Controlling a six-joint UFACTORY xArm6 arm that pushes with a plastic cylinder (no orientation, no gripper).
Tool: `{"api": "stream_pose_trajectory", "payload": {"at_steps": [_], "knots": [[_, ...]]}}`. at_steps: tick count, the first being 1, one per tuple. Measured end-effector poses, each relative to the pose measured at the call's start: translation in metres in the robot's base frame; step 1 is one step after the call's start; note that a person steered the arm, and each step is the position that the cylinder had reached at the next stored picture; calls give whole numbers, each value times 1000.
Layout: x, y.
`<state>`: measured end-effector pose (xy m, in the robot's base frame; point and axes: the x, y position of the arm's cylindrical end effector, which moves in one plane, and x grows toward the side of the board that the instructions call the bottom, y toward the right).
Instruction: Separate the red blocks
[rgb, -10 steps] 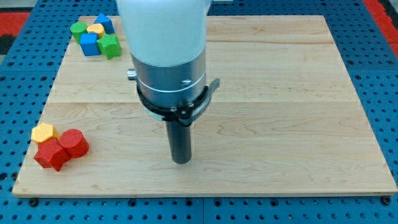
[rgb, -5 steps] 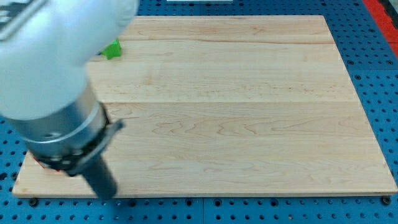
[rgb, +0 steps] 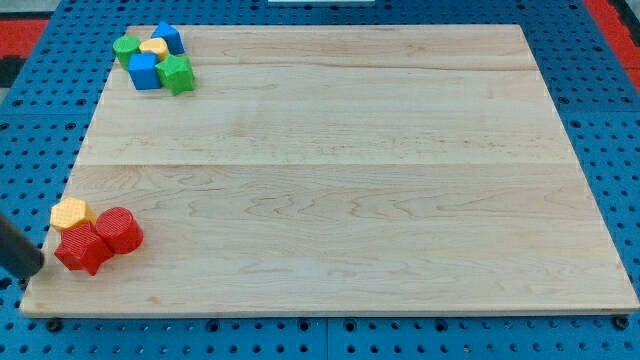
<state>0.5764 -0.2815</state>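
Note:
Two red blocks sit touching at the board's lower left: a red cylinder (rgb: 119, 229) and a chunkier red block (rgb: 80, 249) just left of and below it. A yellow hexagonal block (rgb: 71, 213) touches them from above left. My rod shows only as a dark stub at the view's left edge, and my tip (rgb: 32, 274) is just left of the chunkier red block, at the board's left edge, a small gap away.
A cluster sits at the board's top left: a green cylinder (rgb: 126, 47), a yellow block (rgb: 154, 47), two blue blocks (rgb: 168, 37) (rgb: 144, 71) and a green block (rgb: 177, 74). The wooden board (rgb: 350, 170) lies on a blue pegboard.
The arm has swung from the board's middle to the lower left and out of the view's left edge. The blocks have not moved.

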Motion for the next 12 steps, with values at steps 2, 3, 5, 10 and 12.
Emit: {"api": "stream_pose_trajectory", "payload": {"at_steps": [2, 3, 5, 10, 12], "knots": [[-19, 44], [-30, 54], [-53, 70], [-106, 115], [-109, 118]]}}
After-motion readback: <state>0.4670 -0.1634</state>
